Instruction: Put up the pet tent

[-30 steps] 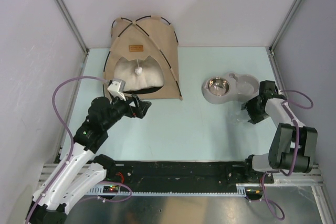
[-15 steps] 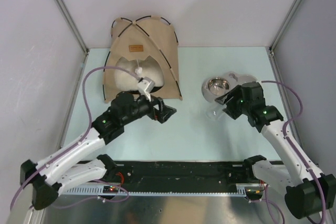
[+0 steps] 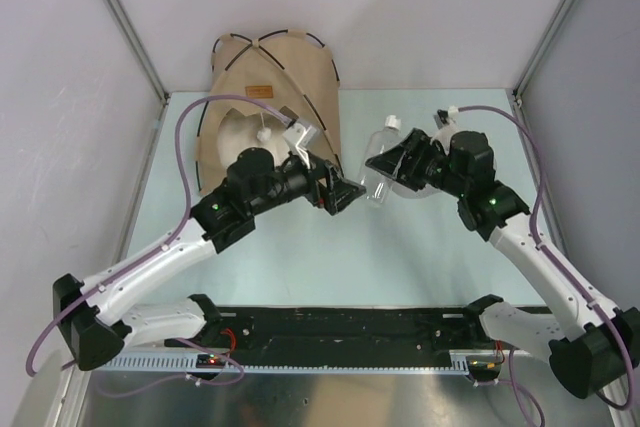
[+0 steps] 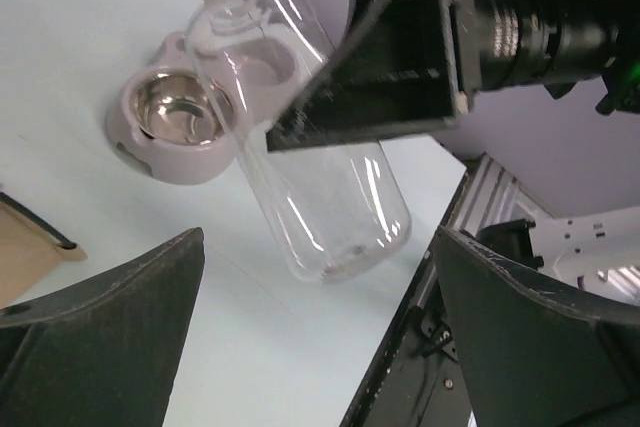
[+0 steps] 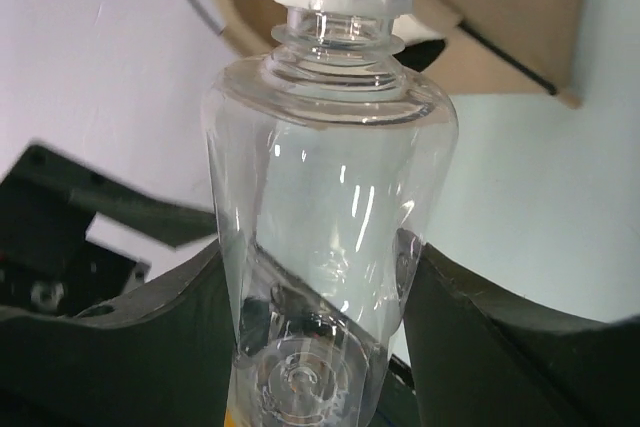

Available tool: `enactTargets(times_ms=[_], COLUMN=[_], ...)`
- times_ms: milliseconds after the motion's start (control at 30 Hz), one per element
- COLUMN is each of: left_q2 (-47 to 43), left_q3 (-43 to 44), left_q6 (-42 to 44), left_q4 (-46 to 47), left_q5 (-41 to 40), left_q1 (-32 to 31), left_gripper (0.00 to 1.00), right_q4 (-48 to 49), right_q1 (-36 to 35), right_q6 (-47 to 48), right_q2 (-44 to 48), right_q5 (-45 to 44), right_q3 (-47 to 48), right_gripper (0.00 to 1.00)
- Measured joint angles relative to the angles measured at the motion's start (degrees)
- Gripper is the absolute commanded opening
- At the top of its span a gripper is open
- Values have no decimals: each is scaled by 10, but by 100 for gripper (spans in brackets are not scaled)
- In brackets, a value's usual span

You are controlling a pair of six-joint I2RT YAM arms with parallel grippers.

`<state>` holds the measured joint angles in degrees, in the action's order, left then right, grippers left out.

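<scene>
Between the right fingers (image 5: 500, 347): clear bottle (image 5: 330, 207) clamped | left fingers (image 4: 100, 347): spread wide just beside it | tip: base probably best gripped squarely before it's let go, imo

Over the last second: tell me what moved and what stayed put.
The right hand swung left and away from the bases, carrying the clear bottle it grips toward the middle of the table. The left hand, open, reached rightward toward the bottle. The pet tent and the pillow inside it stayed put.

Now aloft: bottle (image 3: 378, 173) in right tool (image 3: 403, 160)
</scene>
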<state>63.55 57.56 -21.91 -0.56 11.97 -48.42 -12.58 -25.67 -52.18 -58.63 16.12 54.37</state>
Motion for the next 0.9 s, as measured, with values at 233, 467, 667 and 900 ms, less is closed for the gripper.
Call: enactTargets(times_ms=[233,467,667,900], left_q2=[-15,-20,-2,12], left_q3=[42,82,89,78], left_q6=[-72,-149,-181,-197], left_q4=[-33,-47,-54,-66], left_q5=[35,93,145,167], left_q1=[100,136,138,138], left_gripper=[100,95,85,68], right_q4=[-14,-84,-123,-135], right_q1=[-15,-80,-134,-160], right_q6=[155,292,359,394], right_q2=[-38,-38,-38,-44], right_q5=[162,181,124,76], right_q3=[43,84,107,112], right_gripper=[59,58,58,57])
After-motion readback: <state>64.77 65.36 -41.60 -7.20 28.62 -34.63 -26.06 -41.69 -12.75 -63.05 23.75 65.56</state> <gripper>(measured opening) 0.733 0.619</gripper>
